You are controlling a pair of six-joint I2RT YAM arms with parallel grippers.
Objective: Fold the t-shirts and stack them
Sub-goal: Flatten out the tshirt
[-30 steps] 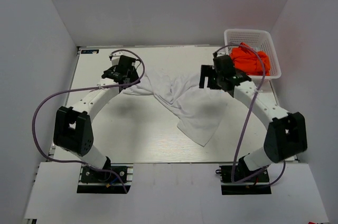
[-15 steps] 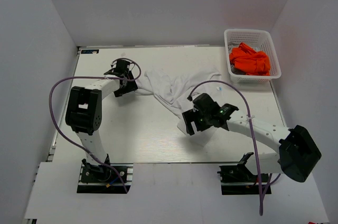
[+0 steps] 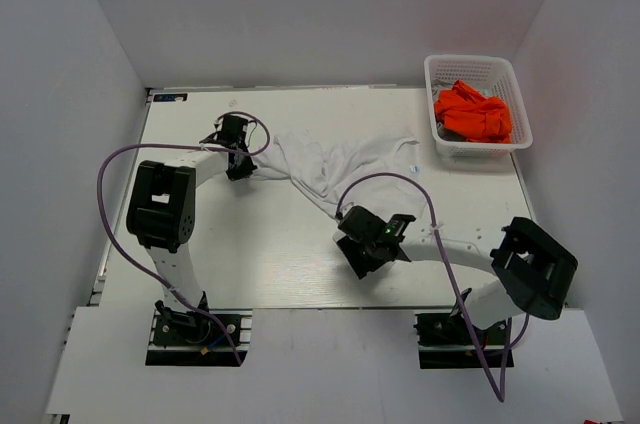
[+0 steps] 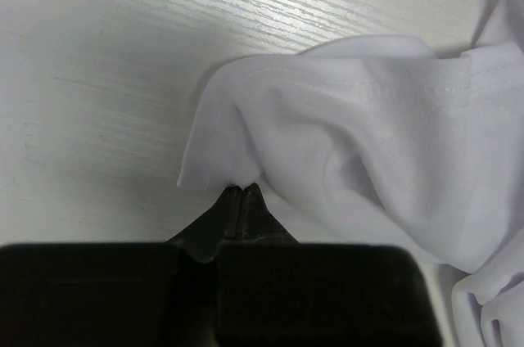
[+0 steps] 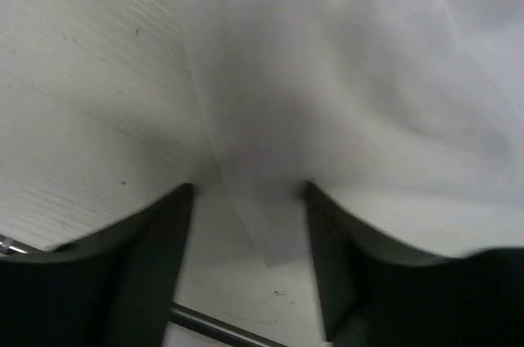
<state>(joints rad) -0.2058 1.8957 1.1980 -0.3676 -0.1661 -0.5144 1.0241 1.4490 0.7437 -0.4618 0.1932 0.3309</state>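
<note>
Left gripper (image 3: 238,154): closed, pinching a hem corner of the white shirt (image 3: 335,159) at upper left of the top view. Left wrist view confirms the jaws meeting on a fold of cloth, low on the table (image 3: 250,264). About the same spot as 1 s ago in the top view, but then open and higher; the arm's elbow also swung inward.

Right gripper (image 3: 365,249): open. 1 s ago up beside the basket (image 3: 440,69) at upper right, now down at lower centre, over the shirt's lowest hem. Right wrist view: jaws apart with a thin cloth edge lying between them, blurred, not yet clamped.

White shirt: crumpled, unfolded, running from upper left through centre toward upper right, with 1 tail reaching down under the right gripper.

Orange shirt (image 3: 472,112): bunched in the basket, untouched.

Assessment: re-grip under way, 1 corner secured, second about to be taken. Judged an early stage, spreading flat ahead of any fold; 0 of 2 shirts folded, no stack started.

Risk: thin hem liable to slip out or be caught in a double layer on closing.
</note>
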